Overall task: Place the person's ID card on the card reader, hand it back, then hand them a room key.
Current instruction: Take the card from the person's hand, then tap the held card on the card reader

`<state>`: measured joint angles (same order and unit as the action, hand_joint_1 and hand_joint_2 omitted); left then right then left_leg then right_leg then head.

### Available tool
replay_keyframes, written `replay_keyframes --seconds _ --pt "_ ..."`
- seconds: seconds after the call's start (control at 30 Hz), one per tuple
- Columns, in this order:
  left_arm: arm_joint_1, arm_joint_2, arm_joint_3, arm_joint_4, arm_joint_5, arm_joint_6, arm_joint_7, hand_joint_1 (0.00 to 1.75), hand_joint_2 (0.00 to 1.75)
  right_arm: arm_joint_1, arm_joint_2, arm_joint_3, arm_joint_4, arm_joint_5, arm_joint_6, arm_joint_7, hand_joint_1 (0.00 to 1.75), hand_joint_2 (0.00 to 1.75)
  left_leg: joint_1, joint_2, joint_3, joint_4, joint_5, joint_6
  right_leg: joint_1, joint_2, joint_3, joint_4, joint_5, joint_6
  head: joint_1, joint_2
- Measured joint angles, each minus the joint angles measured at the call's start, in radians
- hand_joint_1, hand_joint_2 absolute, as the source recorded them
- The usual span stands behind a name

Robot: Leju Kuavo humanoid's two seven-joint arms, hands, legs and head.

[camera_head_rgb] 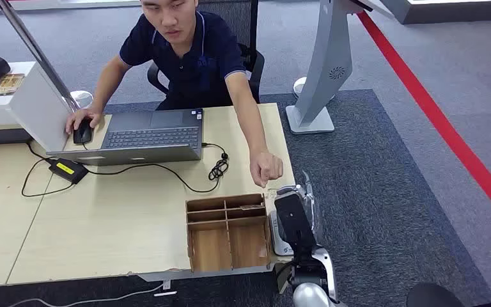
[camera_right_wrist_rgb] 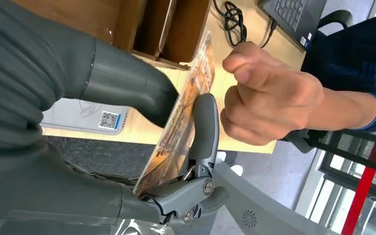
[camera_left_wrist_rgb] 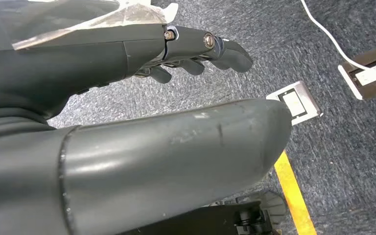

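Note:
My right hand (camera_head_rgb: 294, 217) (camera_right_wrist_rgb: 127, 98) is raised at the table's right edge, above the white card reader (camera_head_rgb: 273, 235) (camera_right_wrist_rgb: 85, 116). It pinches a brown patterned card (camera_right_wrist_rgb: 181, 117) between thumb and a finger (camera_right_wrist_rgb: 204, 127). The card stands on edge, its far end pointing toward the person's closed fist (camera_head_rgb: 266, 169) (camera_right_wrist_rgb: 269, 100), which is very near the card; I cannot tell whether they touch. The left hand (camera_left_wrist_rgb: 191, 49) hangs over the grey carpet with fingers stretched out and holds nothing.
A wooden divided box (camera_head_rgb: 227, 231) sits at the table's front right, beside the reader, with a card in a rear slot (camera_head_rgb: 250, 206). A laptop (camera_head_rgb: 153, 137), mouse, cables and a power brick lie further back. A grey kiosk stand (camera_head_rgb: 326, 70) rises to the right.

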<state>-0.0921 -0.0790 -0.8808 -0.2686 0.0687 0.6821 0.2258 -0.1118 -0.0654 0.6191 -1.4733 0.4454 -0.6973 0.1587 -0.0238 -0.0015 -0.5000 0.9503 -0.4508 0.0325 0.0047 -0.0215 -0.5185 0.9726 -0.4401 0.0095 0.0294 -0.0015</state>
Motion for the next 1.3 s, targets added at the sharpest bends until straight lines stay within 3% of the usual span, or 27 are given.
replay_keyframes --seconds 0.57,1.3 --pt "0.0 0.0 -0.005 0.0 0.004 0.0 0.003 0.0 0.0 0.021 0.002 -0.012 0.011 -0.014 0.0 -0.005 1.75 1.75 0.0 0.0 0.0 0.0 0.0 0.0 0.0 0.0 0.0 0.0 0.0 0.0 0.0 0.0" --pt "-0.002 0.001 -0.005 0.001 0.029 -0.002 0.027 0.0 0.0 0.195 0.056 -0.166 0.139 0.035 0.0 -0.044 1.75 1.75 0.0 0.0 -0.001 0.0 0.0 0.0 0.0 0.0 -0.001 0.0 0.0 0.0 0.0 0.0"
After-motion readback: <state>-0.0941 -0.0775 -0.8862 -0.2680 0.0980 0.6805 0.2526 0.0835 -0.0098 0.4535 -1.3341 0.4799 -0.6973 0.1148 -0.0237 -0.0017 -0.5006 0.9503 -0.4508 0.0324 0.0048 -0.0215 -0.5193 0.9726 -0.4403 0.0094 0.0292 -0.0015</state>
